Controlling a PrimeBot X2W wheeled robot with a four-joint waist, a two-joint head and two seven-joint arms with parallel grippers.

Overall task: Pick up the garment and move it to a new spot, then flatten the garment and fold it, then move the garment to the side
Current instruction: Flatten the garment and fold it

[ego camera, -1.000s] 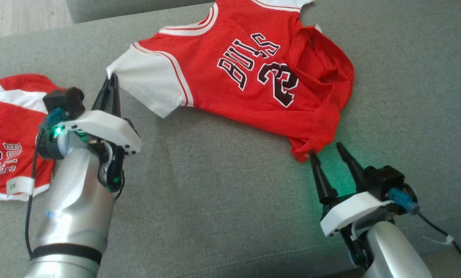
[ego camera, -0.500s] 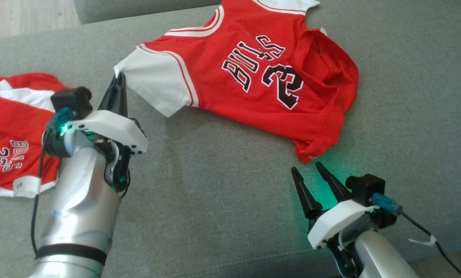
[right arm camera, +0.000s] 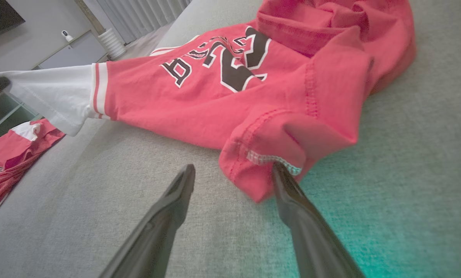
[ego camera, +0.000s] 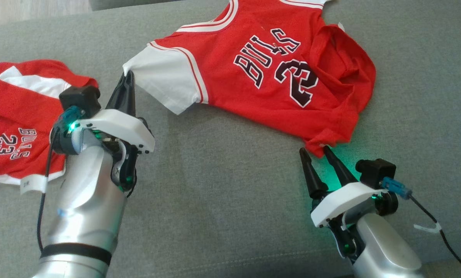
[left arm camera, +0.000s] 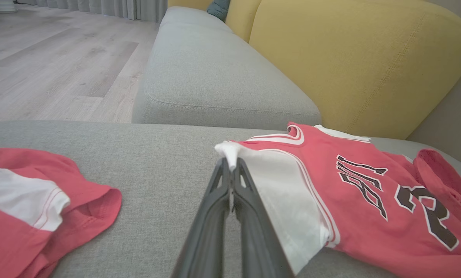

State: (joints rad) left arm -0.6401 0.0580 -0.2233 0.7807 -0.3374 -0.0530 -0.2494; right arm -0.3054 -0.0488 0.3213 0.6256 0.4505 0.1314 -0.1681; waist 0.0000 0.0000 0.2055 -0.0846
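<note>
The place is a home living room. Nearest is a grey fabric sofa seat with a stitched edge. A second grey seat section lies beyond it, and plump yellow back cushions stand to the right. A pale wood-plank floor runs to long curtains at the far end. A low white cabinet stands against a far wall. A red jersey lies spread on the seat.

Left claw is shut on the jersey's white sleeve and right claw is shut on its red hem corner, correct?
Not quite: the right claw is open, with the red hem corner between its fingers, as the right wrist view shows. The left claw is shut on the white sleeve.
</note>
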